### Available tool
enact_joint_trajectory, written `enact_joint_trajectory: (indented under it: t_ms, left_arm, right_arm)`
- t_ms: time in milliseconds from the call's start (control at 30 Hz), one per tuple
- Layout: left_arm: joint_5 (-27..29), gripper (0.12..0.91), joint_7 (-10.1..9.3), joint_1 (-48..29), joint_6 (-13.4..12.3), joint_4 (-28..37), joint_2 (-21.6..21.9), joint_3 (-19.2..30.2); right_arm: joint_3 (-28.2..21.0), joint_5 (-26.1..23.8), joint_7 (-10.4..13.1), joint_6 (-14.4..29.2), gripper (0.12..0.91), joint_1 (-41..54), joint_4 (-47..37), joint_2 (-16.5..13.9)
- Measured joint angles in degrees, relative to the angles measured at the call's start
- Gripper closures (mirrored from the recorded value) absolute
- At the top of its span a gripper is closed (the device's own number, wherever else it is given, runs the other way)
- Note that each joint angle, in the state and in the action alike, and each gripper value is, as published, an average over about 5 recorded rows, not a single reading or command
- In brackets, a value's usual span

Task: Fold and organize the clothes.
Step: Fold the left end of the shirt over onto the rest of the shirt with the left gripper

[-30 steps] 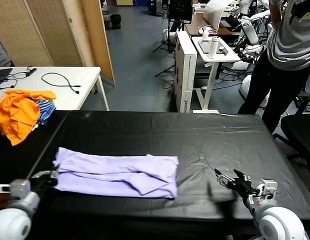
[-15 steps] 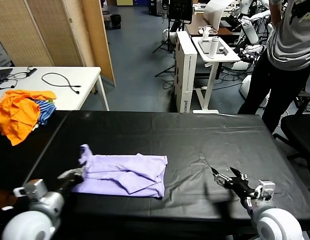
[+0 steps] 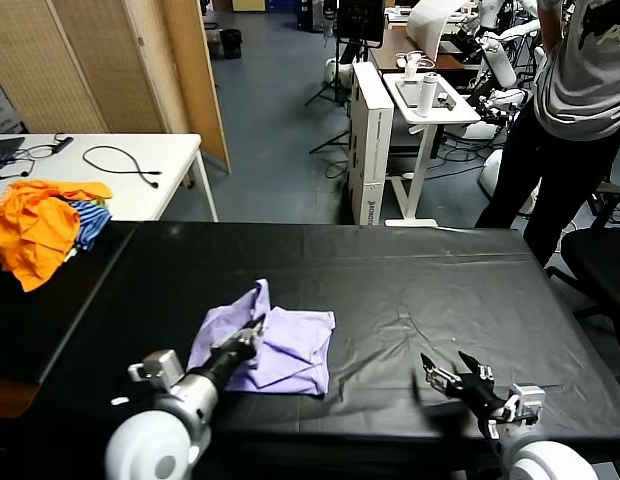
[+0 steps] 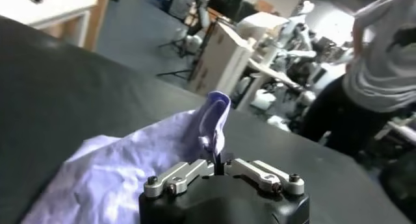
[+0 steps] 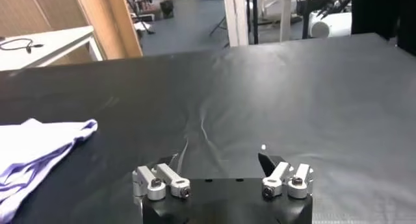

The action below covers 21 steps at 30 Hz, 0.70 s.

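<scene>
The pale lavender T-shirt [image 3: 280, 345] lies bunched and partly folded on the black table [image 3: 390, 270], left of centre. My left gripper [image 3: 256, 327] is shut on an edge of the shirt and holds that end raised over the rest of it. In the left wrist view the pinched fold [image 4: 216, 118] stands up just beyond the closed jaws of the left gripper [image 4: 216, 160]. My right gripper [image 3: 451, 376] hovers open over bare tabletop near the front right, well clear of the shirt [image 5: 36, 147]; in the right wrist view, nothing lies between the spread fingers of this gripper [image 5: 218, 161].
Bright orange garments [image 3: 35, 225] and a blue-and-white striped one [image 3: 88, 222] are piled at the far left. A white table [image 3: 140, 170] with a cable stands behind them. A person [image 3: 575, 110] stands past the table's far right corner.
My left gripper has swept to the right with the shirt's left end, carrying it over the rest, so the long flat shirt is now a short bunched shape. The right gripper barely moved.
</scene>
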Motion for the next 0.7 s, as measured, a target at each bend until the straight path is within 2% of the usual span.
enact_joint_trajectory:
  t_ms: [333,700]
  left_arm:
    - [0.9,0.848,0.08,-1.25,0.05,2.09,-2.42,2.3]
    - [1.91,0.848,0.94,-1.3,0.59,4.17,-2.79,4.57]
  right_arm:
    - [-0.83,-1.02,0.18,-0.31,0.118,0.03,0.73,0.69]
    - [-1.76,-1.72,0.13,-1.09,0.118,0.7,1.66,0.67]
